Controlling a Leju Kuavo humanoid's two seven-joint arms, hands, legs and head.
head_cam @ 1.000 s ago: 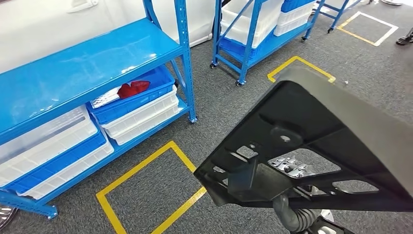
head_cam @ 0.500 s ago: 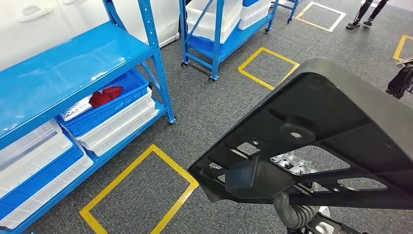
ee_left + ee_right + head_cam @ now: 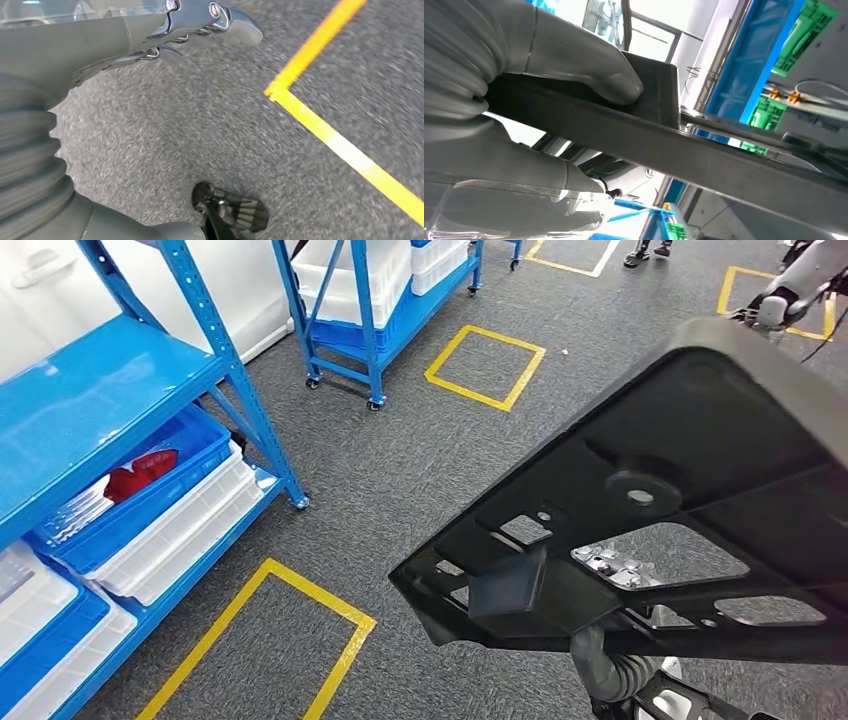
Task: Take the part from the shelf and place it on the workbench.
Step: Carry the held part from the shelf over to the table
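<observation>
— Where is the part?
— The black part is up in front of the robot, on its right side, tilted, with its ribbed and cut-out face toward the head camera. It hangs over the grey carpet floor, well apart from the blue shelf.

— What holds it?
— The right hand. In the right wrist view its thick grey thumb presses on one face of the part's edge, and the rest of the hand lies against the other face, so the fingers are closed on the part.

— And the left hand?
— The left hand hangs over the carpet, near a yellow tape line. It holds nothing. Its fingers reach forward, and they are spread, not curled.

— What is on the shelf?
— A blue bin with a red piece in it, set on white bins. Farther off stands a wheeled blue rack carrying white bins, and yellow tape squares mark the floor.
</observation>
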